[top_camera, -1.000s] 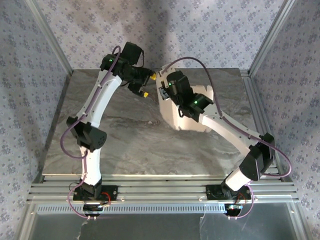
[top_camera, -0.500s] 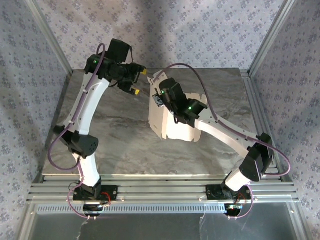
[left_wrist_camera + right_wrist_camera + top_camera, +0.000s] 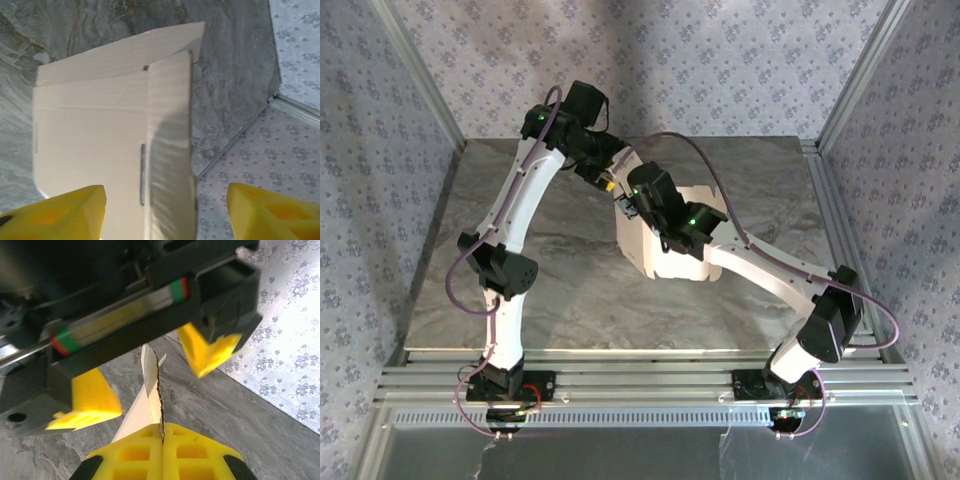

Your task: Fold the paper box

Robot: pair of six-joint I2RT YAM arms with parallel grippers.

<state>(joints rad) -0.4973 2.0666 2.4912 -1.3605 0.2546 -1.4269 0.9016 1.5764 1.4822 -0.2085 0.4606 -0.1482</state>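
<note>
Right gripper (image 3: 161,432) is clamped on the thin top edge of the paper box (image 3: 95,125); from its own wrist view the two yellow pads are pressed together with the cardboard pinched between them. Left gripper (image 3: 165,212) is spread open and straddles that same edge from the other side, with its fingers (image 3: 95,402) either side of the flap and neither looking like it touches.

The box isn't a box yet, it's a partly folded sheet with a crease line, a slot and a narrower panel along one side. It's tilted up off the table (image 3: 540,260), a bit back of the middle. I can't tell how much of its bottom edge rests on the surface.

My read is the left one is about to take a second grip. I'd bring it in square to the panel and close on the flap beside the crease, not on the crease itself. The right should hold firm so the sheet doesn't twist or slide. Thin card like this buckles easily, so go slow.

The surface is grey marbled and looks smooth, so it won't offer much grip if the sheet gets pushed against it. Floral wallpaper walls (image 3: 720,60) sit close around, and there's an aluminium rail (image 3: 650,385) up front where the arms bolt on.
</note>
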